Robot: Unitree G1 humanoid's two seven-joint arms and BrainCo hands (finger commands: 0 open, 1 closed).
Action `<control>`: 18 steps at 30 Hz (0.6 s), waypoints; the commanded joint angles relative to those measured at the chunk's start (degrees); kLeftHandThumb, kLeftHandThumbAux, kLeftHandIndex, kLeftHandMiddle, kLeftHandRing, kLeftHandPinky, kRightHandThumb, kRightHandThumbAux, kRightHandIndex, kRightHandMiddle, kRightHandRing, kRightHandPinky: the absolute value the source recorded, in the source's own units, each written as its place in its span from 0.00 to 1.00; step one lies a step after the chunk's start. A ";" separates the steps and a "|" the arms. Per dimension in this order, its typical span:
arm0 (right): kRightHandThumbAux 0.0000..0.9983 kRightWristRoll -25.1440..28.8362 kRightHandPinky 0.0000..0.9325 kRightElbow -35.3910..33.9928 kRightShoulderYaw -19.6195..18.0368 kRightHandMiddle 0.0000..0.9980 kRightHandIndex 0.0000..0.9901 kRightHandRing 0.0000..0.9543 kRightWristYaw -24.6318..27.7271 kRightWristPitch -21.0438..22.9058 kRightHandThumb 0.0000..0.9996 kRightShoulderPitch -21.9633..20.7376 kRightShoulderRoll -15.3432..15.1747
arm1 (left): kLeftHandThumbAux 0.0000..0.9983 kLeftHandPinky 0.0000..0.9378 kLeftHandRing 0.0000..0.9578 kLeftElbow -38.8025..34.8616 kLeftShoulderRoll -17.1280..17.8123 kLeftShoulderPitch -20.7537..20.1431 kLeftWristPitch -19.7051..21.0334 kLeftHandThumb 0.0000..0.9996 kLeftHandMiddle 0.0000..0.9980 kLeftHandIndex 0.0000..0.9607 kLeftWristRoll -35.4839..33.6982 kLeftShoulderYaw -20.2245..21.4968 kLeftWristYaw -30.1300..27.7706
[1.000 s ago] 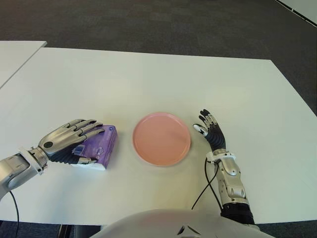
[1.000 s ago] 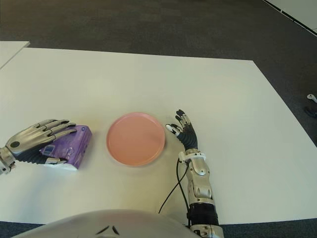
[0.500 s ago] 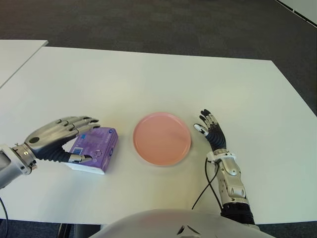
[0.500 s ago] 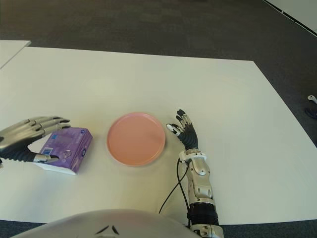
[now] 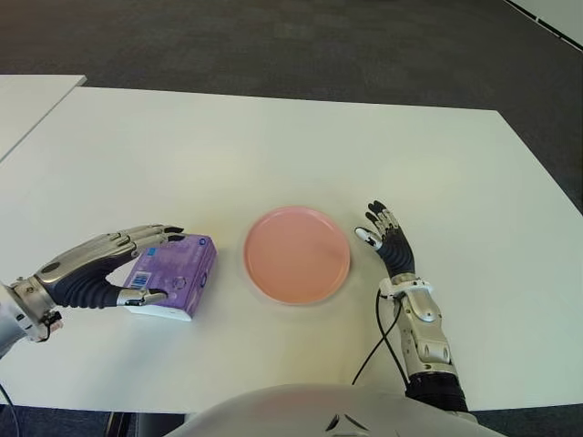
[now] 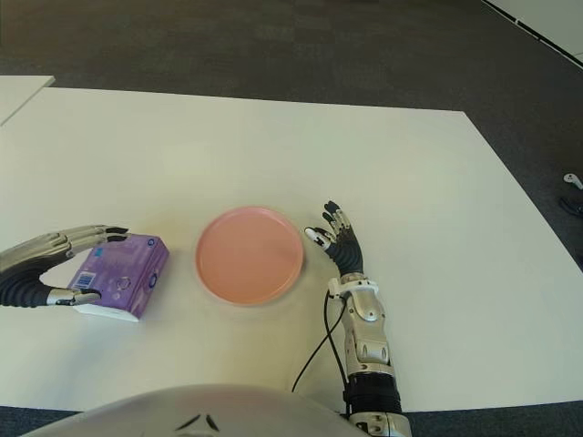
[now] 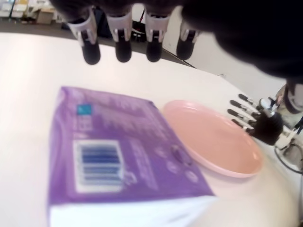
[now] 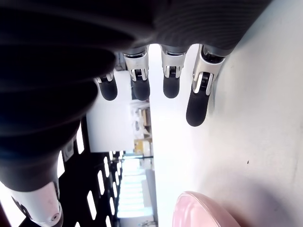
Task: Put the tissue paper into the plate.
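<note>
A purple tissue pack [image 5: 178, 273] with a barcode lies flat on the white table [image 5: 273, 155], just left of the empty pink plate [image 5: 297, 255]. My left hand [image 5: 146, 264] is at the pack's left end, open. Its fingers [image 5: 150, 235] reach along the far edge and its thumb [image 5: 150, 296] lies by the near edge. In the left wrist view the fingertips [image 7: 123, 42] hover apart from the pack [image 7: 113, 151], with the plate [image 7: 213, 146] beyond it. My right hand [image 5: 387, 238] shows open just right of the plate, holding nothing.
A black cable [image 5: 378, 337] runs along the table beside my right forearm. A second white table [image 5: 27, 100] shows at the far left. Dark carpet lies beyond the table's far edge.
My left hand has drawn back to the left off the tissue pack, uncovering its top and barcode. The pack, the plate and my right hand have stayed put.
</note>
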 commanded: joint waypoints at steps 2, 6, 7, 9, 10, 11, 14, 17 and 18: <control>0.72 0.18 0.01 3.41 0.15 0.03 0.00 0.01 -0.03 3.01 0.05 1.86 0.03 | 0.21 0.00 0.00 0.90 0.14 0.16 0.70 0.43 0.00 0.00 -2.52 -1.13 -6.21; 0.72 0.07 0.02 3.52 0.24 0.03 0.00 0.01 -0.07 2.99 0.04 1.80 0.02 | 0.19 0.00 0.00 3.74 -1.30 -3.21 -0.15 0.45 0.00 0.00 3.77 -3.51 -5.71; 0.72 0.11 0.02 3.45 0.23 0.03 0.00 0.01 -0.07 3.09 0.04 1.81 0.01 | 0.19 0.00 0.00 4.29 -1.52 -3.72 -0.36 0.45 0.00 0.00 5.31 -3.82 -5.42; 0.72 0.27 0.01 3.21 0.17 0.03 0.00 0.01 -0.12 3.44 0.04 1.85 0.05 | 0.18 0.00 0.00 3.91 -1.50 -3.47 -0.13 0.45 0.00 0.00 6.91 -3.02 -5.42; 0.72 0.31 0.01 3.16 0.15 0.03 0.00 0.01 -0.13 3.53 0.04 1.85 0.06 | 0.17 0.00 0.00 3.77 -1.58 -3.41 -0.09 0.45 0.00 0.00 7.29 -2.73 -5.50; 0.72 0.31 0.01 3.13 0.14 0.03 0.00 0.01 -0.18 3.57 0.04 1.84 0.06 | 0.17 0.00 0.00 3.69 -1.74 -3.40 -0.04 0.45 0.00 0.00 7.77 -2.53 -5.50; 0.72 0.21 0.01 3.14 0.11 0.03 0.00 0.01 -0.32 3.58 0.04 1.80 0.06 | 0.16 0.00 0.00 3.88 -2.30 -3.55 -0.10 0.44 0.00 0.00 9.16 -2.45 -5.24; 0.71 0.10 0.01 3.04 0.10 0.03 0.00 0.01 -0.44 3.66 0.04 1.85 0.03 | 0.15 0.00 0.00 5.11 -3.00 -3.74 -1.28 0.43 0.00 0.00 11.54 -2.99 -4.29; 0.71 0.06 0.01 3.04 0.11 0.03 0.00 0.01 -0.44 3.61 0.04 1.87 0.00 | 0.15 0.00 0.00 5.54 -3.10 -3.81 -1.81 0.43 0.00 0.00 12.36 -3.18 -4.04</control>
